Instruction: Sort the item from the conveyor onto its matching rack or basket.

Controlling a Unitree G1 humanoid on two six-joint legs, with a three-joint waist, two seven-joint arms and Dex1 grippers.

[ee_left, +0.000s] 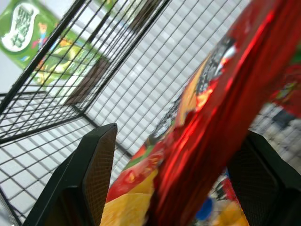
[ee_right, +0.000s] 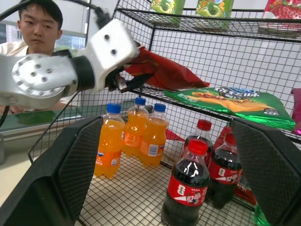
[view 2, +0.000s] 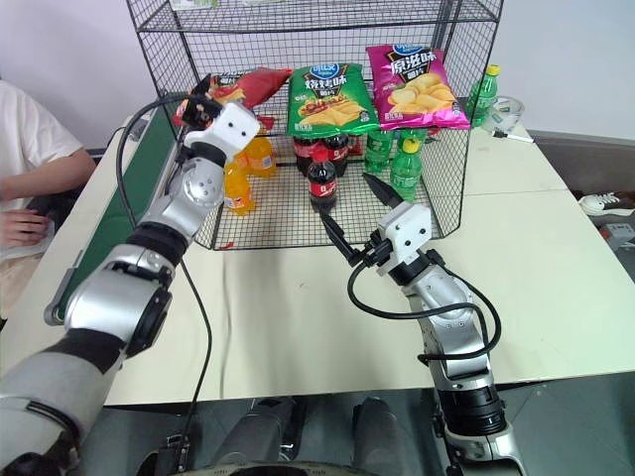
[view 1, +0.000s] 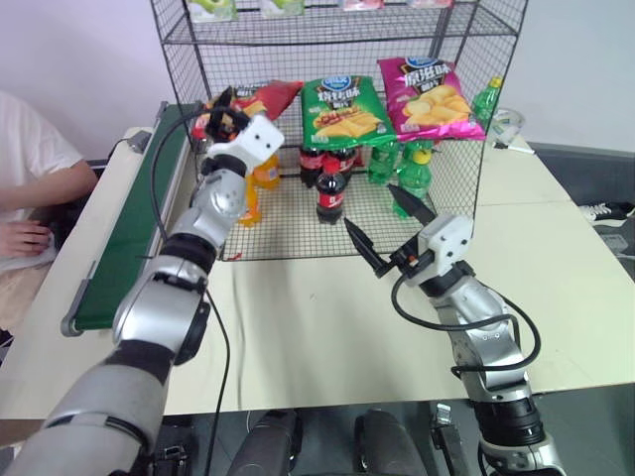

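Note:
The item, a red crinkly chip bag [view 1: 273, 96], lies at the left end of the middle tier of the black wire rack [view 1: 194, 45], beside a green and a magenta bag. My left gripper [view 1: 220, 117] reaches into that tier, and it is open. In the left wrist view the bag [ee_left: 211, 127] sits between its wide-spread fingers [ee_left: 94, 179]. My right gripper [view 1: 369, 206] hovers open in front of the rack's bottom tier, holding nothing. The green conveyor [view 1: 129, 228] runs along the table's left side.
Green chip bag [view 1: 342, 107] and magenta chip bag [view 1: 429, 97] share the middle tier. Orange soda bottles [view 1: 253, 193], cola bottles [view 1: 330, 188] and green bottles [view 1: 412, 169] stand on the bottom tier. A person [view 1: 25, 169] sits left of the conveyor.

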